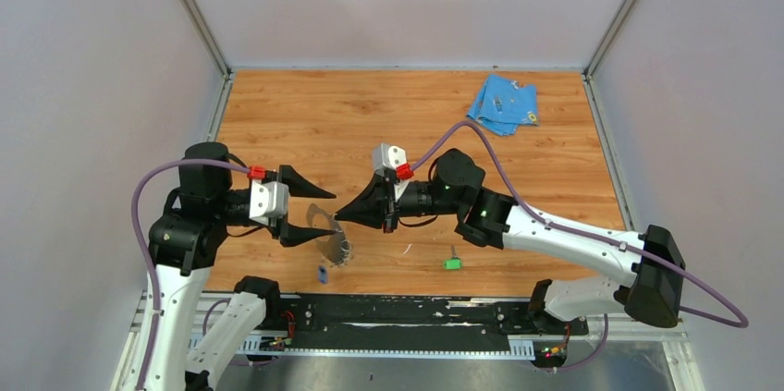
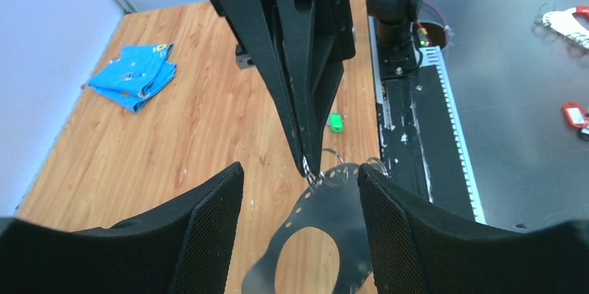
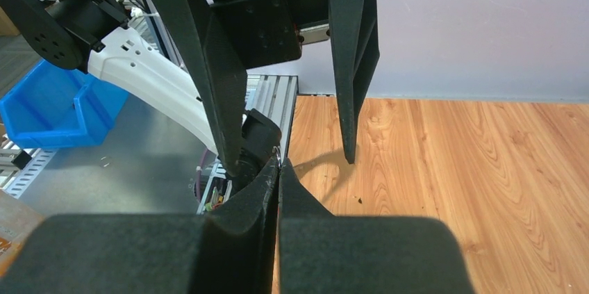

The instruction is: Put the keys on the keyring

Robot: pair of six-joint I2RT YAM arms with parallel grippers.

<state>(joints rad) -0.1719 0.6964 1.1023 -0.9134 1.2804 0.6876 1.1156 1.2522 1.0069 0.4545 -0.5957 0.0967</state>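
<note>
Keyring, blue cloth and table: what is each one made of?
The keyring looks like thin grey metal: flat, shiny, with small holes punched along its edge. The blue cloth looks like soft fabric: it lies folded and rumpled. The table looks like wood, or maybe a wood-print top: orange-brown with grain lines.

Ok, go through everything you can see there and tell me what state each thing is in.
left tool: open, a finger on either side of the keyring.
right tool: shut, tips pinching the keyring's top edge.
keyring: lifted, standing up, no key on it.
green key: lying loose on the table.
blue key: lying loose near the front edge.
cloth: folded, in the far right corner.
</note>
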